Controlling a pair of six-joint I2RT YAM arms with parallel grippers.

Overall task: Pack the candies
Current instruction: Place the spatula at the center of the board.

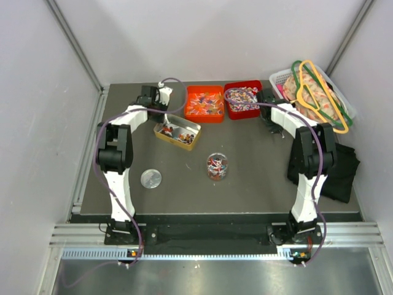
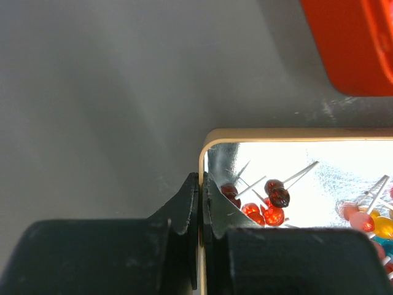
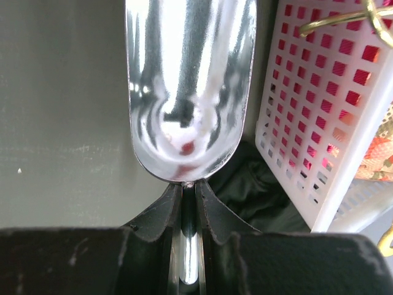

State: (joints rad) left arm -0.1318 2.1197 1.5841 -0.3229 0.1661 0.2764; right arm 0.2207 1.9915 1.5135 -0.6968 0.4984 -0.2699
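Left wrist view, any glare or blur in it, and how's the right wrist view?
Left wrist view: the floor of the tin is blown out to white on the right, the orange tray is blurred, and the left gripper close to the lens is soft. Right wrist view: the metal scoop carries streaky mirror reflections; the white basket is sharper.

My bench (image 1: pixel 184 196) is dark gray & flat. Plain white walls (image 1: pixel 37 123) stand on the L, back & R. Thin metal posts (image 1: pixel 73 43) run up the back corners. A silver rail (image 1: pixel 344 232) lines the near edge, w/ a shiny metal sheet (image 1: pixel 209 276) below. Light's soft & even.
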